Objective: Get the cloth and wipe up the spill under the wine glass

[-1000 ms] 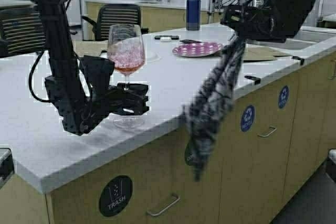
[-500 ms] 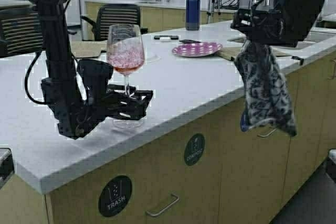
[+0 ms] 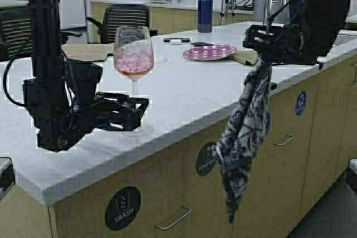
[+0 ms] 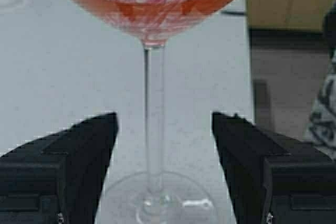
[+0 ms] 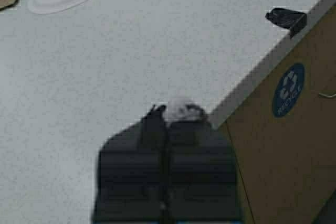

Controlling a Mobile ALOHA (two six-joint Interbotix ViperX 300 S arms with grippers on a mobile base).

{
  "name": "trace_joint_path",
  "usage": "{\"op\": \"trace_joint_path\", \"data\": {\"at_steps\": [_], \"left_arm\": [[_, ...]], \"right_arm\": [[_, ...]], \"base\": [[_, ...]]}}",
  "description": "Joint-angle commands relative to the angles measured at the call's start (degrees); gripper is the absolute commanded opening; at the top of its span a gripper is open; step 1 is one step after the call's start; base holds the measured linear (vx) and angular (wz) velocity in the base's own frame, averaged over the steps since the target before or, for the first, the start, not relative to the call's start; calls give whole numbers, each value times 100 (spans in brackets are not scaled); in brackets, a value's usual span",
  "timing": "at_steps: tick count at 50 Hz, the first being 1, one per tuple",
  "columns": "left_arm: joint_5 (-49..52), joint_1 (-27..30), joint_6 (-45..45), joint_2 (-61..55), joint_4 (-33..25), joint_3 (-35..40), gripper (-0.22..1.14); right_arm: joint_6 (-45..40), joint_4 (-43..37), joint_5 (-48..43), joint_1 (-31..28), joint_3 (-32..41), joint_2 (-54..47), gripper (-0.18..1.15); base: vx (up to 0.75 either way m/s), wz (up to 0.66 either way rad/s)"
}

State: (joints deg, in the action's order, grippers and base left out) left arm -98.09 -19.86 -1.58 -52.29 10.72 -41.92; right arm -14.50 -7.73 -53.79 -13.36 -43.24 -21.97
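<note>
The cloth [image 3: 243, 140] hung limp in front of the cabinet doors [image 3: 279, 154], off the counter's near edge, pinched at its top by the right gripper [image 3: 261, 54], whose fingers were clamped together on it. On the white counter [image 3: 189, 90], the left gripper [image 3: 139, 114] sat low with its fingers spread wide on either side of the stem of the wine glass [image 3: 134, 59], not touching it. Farther back lay a purple plate [image 3: 210, 52] and a dark blue bottle [image 3: 205, 10].

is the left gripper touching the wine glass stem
Apart. In the left wrist view the left gripper is open, with clear countertop visible between each finger and the wine glass stem.
</note>
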Motion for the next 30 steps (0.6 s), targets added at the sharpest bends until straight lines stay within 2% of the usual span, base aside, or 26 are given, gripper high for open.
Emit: {"op": "trace_joint_path", "data": {"at_steps": [1, 11, 21, 30], "left_arm": [[-97, -18, 9, 343, -26, -360, 91], [-97, -18, 26, 817, -35, -1090, 91], [-70, -18, 123, 1485, -132, -1758, 91], [70, -18, 404, 2101, -167, -2048, 91]], "right_arm": [[26, 141, -105, -26, -158, 211, 6], [44, 791, 26, -185, -439, 598, 6], [70, 949, 993, -308, -360, 1213, 6], [70, 1011, 1635, -334, -220, 1828, 6]], "base": [[0, 0], [0, 0], [0, 0], [0, 0]]}}
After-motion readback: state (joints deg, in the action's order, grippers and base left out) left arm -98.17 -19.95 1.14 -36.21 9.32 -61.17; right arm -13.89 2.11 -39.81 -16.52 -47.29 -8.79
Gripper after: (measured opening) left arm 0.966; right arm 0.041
